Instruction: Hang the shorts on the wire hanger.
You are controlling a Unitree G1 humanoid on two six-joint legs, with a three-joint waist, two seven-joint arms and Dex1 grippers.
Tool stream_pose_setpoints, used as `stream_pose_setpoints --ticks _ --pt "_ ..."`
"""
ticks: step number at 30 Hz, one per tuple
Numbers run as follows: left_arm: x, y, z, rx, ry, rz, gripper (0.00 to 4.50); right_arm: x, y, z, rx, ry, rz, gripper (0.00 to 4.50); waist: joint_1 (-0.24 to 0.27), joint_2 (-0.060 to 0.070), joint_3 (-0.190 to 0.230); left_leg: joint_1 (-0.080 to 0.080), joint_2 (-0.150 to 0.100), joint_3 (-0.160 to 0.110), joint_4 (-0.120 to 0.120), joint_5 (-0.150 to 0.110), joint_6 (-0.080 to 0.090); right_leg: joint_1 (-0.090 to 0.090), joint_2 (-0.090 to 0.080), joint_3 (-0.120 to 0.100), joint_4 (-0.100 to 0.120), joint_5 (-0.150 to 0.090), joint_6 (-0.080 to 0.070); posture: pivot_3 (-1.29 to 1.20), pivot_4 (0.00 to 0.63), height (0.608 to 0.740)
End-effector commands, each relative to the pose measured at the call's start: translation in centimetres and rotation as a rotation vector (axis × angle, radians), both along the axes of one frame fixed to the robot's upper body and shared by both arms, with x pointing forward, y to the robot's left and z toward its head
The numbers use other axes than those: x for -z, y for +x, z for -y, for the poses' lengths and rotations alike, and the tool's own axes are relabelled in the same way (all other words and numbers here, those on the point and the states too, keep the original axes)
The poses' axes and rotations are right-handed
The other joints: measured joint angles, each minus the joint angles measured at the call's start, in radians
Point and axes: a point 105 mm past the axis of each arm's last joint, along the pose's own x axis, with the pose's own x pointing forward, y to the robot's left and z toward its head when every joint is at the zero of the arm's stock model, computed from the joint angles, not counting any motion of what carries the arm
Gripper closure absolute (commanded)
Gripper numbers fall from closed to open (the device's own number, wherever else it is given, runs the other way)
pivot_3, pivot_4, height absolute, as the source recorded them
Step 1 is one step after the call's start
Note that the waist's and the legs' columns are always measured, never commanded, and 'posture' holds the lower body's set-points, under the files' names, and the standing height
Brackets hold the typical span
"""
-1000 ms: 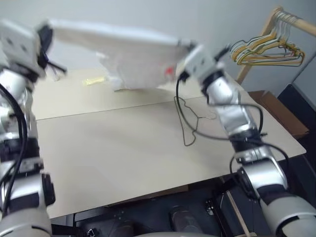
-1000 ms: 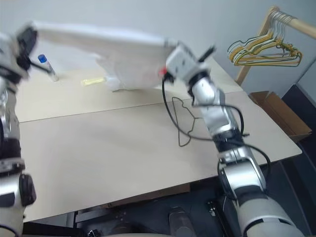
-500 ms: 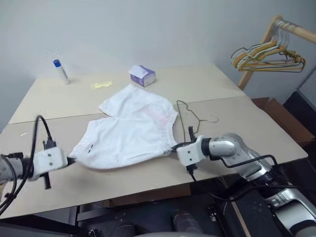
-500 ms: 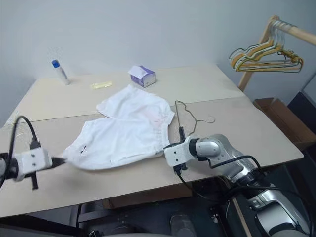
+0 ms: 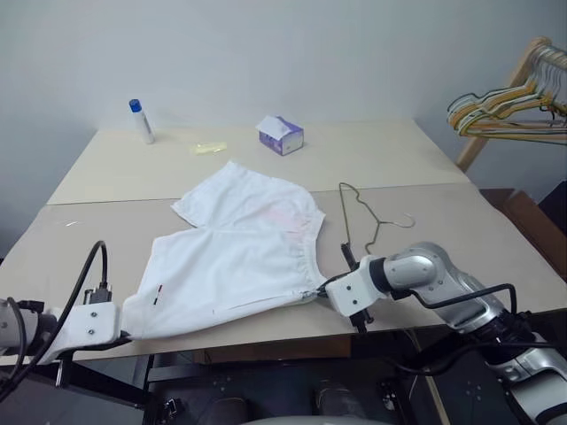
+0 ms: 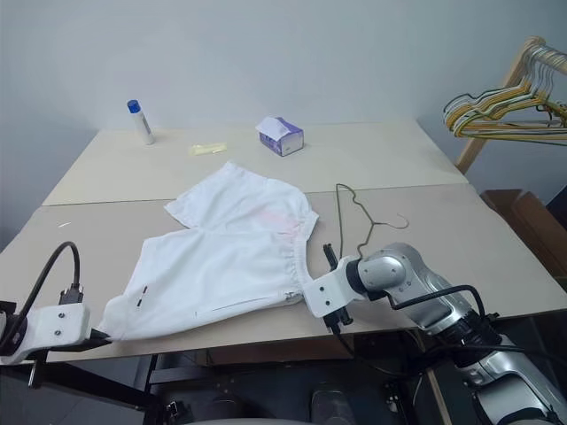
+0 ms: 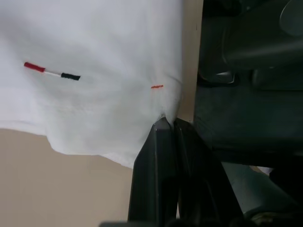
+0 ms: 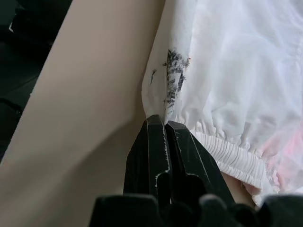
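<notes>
The white shorts (image 5: 239, 257) lie spread flat on the tan table (image 5: 461, 221), waistband to the right, legs to the left. My left gripper (image 5: 127, 335) is at the table's front left edge, shut on the near leg's hem corner (image 7: 165, 111), close to a small red-and-dark mark (image 7: 52, 73). My right gripper (image 5: 323, 290) is shut on the near corner of the gathered waistband (image 8: 163, 111), where the cloth carries a dark smudge. The wire hanger (image 5: 379, 223) lies flat on the table just right of the waistband, its hook pointing right.
At the back of the table stand a white-and-purple tissue pack (image 5: 281, 135), a small bottle with a blue cap (image 5: 140, 121) and a yellowish scrap (image 5: 208, 149). A wooden rack with a bunch of hangers (image 5: 509, 111) rises at the far right.
The shorts were held stretched in the air between both grippers a second ago. They have come down flat onto the table, drawn toward its front edge. The camera has also shifted.
</notes>
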Motion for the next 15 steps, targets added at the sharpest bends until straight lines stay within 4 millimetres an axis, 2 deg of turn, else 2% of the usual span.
stream_pose_setpoints --ticks 1,5,8,10,11,13,15 --pt "-0.6 0.2 0.7 0.017 -0.031 -0.006 3.84 -0.8 -0.1 0.7 -0.01 -0.009 0.03 3.4 0.001 0.0 0.0 0.0 0.0 0.0 0.0 0.0 0.0 0.0 0.0 0.0 0.0 0.0 0.0 -0.03 0.0 0.74" --pt "-1.3 -0.3 0.4 0.03 -0.016 -0.059 2.57 -1.3 -1.1 1.7 -0.001 -0.026 -0.037 2.0 -0.001 0.0 0.0 -0.001 0.0 0.001 0.0 0.0 0.0 -0.001 0.0 0.0 0.0 0.0 0.0 -0.04 0.0 0.74" --pt "-2.2 -0.1 -0.3 0.027 0.003 -0.073 1.63 -2.6 -1.5 2.6 0.062 0.007 -0.1 0.99 -0.002 0.0 0.0 -0.001 0.001 0.001 0.0 0.0 0.0 -0.001 0.0 0.0 0.0 -0.001 0.0 -0.05 0.0 0.74" --pt "-3.2 0.7 -0.4 0.02 -0.024 -0.02 0.96 -4.0 -0.8 2.8 0.155 0.096 -0.112 0.28 -0.001 0.0 0.0 -0.001 0.001 0.001 0.0 0.0 0.0 0.0 0.0 0.0 0.0 -0.002 0.002 -0.05 0.0 0.74" --pt "-4.4 1.7 0.5 0.004 -0.122 0.051 0.67 -4.7 0.5 3.1 0.268 0.158 -0.123 0.0 -0.001 0.0 0.0 0.0 0.001 0.001 0.0 0.0 0.0 0.0 0.0 0.0 0.0 -0.003 0.003 -0.05 0.0 0.74" --pt "-7.1 3.6 2.5 0.008 -0.318 0.198 0.02 -5.7 2.6 4.2 0.471 0.253 -0.142 0.0 0.001 -0.001 0.0 0.0 0.001 0.001 0.001 0.0 0.0 0.0 0.001 0.0 0.0 -0.004 0.004 -0.05 0.0 0.74" --pt "-9.3 4.7 4.2 0.026 -0.468 0.288 0.02 -6.1 3.9 5.0 0.61 0.317 -0.172 0.0 0.005 -0.001 0.0 0.0 0.001 0.0 0.001 0.0 0.0 0.0 0.001 0.0 0.0 -0.003 0.004 -0.06 0.0 0.74"
